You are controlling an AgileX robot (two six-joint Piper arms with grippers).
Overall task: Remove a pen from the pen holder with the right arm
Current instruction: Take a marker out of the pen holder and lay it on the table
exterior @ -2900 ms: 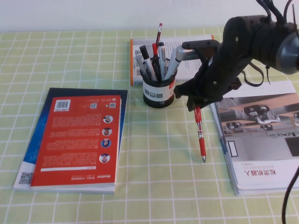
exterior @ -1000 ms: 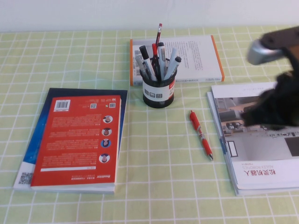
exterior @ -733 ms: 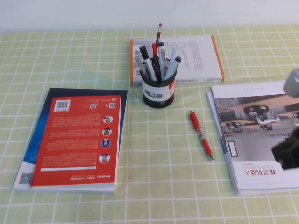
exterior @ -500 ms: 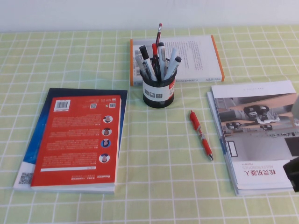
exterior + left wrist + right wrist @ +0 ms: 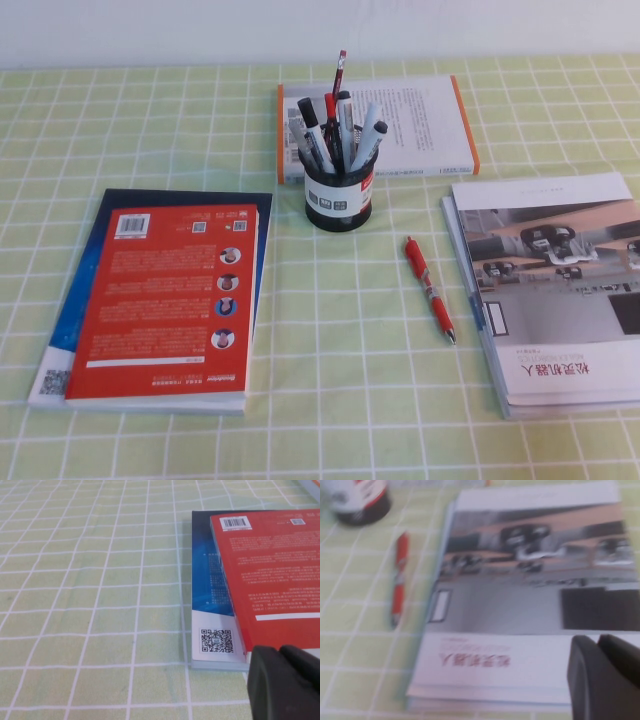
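Between the black cylindrical pen holder [image 5: 340,196] and grey glossy magazine [image 5: 560,300], the red plastic pen [image 5: 430,290] lies lengthwise toward the robot, left of the right gripper [image 5: 595,645], pinched empty over the magazine's near edge; the left gripper [image 5: 280,655], closed, hovers by the red paperback [image 5: 270,570].
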